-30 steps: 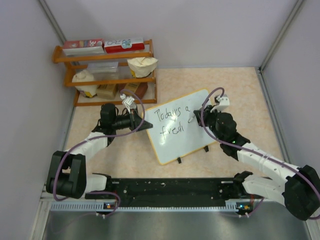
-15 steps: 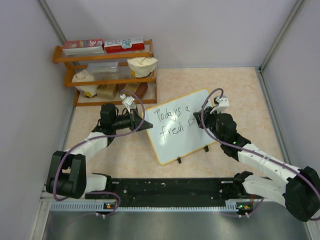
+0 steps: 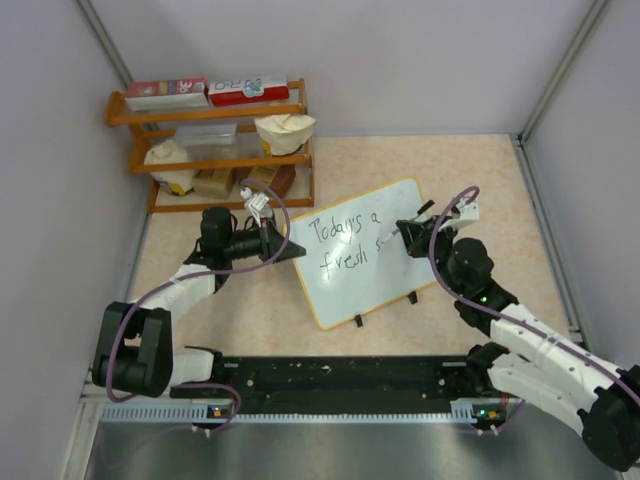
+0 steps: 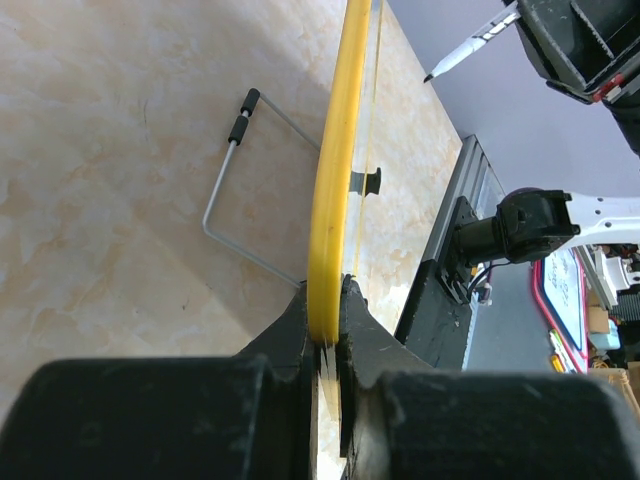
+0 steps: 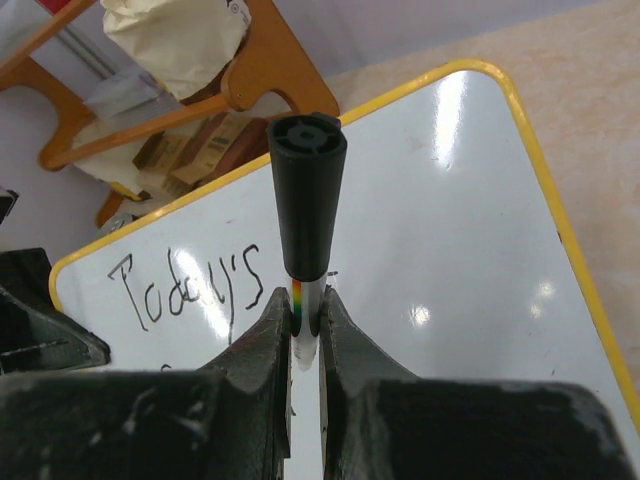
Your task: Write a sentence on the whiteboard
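— In the middle of the table (image 3: 470, 170), the whiteboard (image 3: 385, 285) stands tilted back on its wire stand (image 4: 235, 190), in front of the wooden shelf (image 3: 215, 150). How is it being held?

— The left gripper (image 3: 295, 252) is clamped onto the yellow frame at the board's left edge. The left wrist view shows both fingers pinching the rim. The right gripper (image 3: 410, 230) is closed around a black marker (image 3: 400, 234), with its cap end pointing away from the board.

— And the sentence (image 3: 340, 242)?

— It reads "Today's a" on top and "fresh" underneath, with a small mark begun just right of "fresh". So I judge it partly written, and the step in hand is the next word on that lower line.

— Is the tip on the board?

— I cannot tell for sure. From above it sits at that small mark, but the left wrist view suggests a gap between the tip and the surface.

— What makes this step go well?

— Light, even pressure. The board only leans on its stand, so a hard push could rock or slide it, and the left clamp needs to be firm through each stroke. The letters should match the size and slant of "fresh" and follow its baseline. There is bare white to the right, though the frame is near, so tight spacing matters. Lift cleanly between letters to avoid stray lines.
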Controlling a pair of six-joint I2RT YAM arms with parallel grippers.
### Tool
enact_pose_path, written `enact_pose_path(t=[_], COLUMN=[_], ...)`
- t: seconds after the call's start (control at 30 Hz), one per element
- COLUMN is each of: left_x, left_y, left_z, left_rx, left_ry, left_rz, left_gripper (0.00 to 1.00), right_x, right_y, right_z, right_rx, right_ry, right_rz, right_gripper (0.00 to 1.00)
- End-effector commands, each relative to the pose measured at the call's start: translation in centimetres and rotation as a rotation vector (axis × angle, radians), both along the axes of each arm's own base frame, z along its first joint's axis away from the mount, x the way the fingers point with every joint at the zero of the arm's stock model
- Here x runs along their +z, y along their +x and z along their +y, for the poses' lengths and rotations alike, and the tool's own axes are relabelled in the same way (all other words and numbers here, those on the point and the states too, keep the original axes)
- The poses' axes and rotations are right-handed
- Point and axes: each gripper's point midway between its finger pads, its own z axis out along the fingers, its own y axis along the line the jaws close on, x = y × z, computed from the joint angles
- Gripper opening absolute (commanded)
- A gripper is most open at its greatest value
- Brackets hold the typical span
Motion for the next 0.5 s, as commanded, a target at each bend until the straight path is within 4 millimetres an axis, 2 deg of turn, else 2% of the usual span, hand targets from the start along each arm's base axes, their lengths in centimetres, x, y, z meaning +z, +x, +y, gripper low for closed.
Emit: enact_pose_path(t=[0.0, 0.23, 0.47], left_x=[-3.0, -3.0, -3.1], left_y=[0.4, 0.4, 0.3], left_z=[0.7, 0.7, 0.8], left_rx=[0.021, 0.02, 0.022], left_ry=[0.108, 0.107, 0.111], left_rz=[-0.06, -0.06, -0.057], left_gripper=[0.0, 0.0, 0.0], right_x=[2.9, 2.0, 2.9], right_y=[1.0, 2.4, 2.8], right_z=[-0.7, -0.1, 0.3], right_rx=[-0.043, -0.036, -0.017], right_ry=[0.06, 0.022, 0.027], right_rz=[-0.057, -0.015, -0.035], right_gripper=[0.0, 0.0, 0.0])
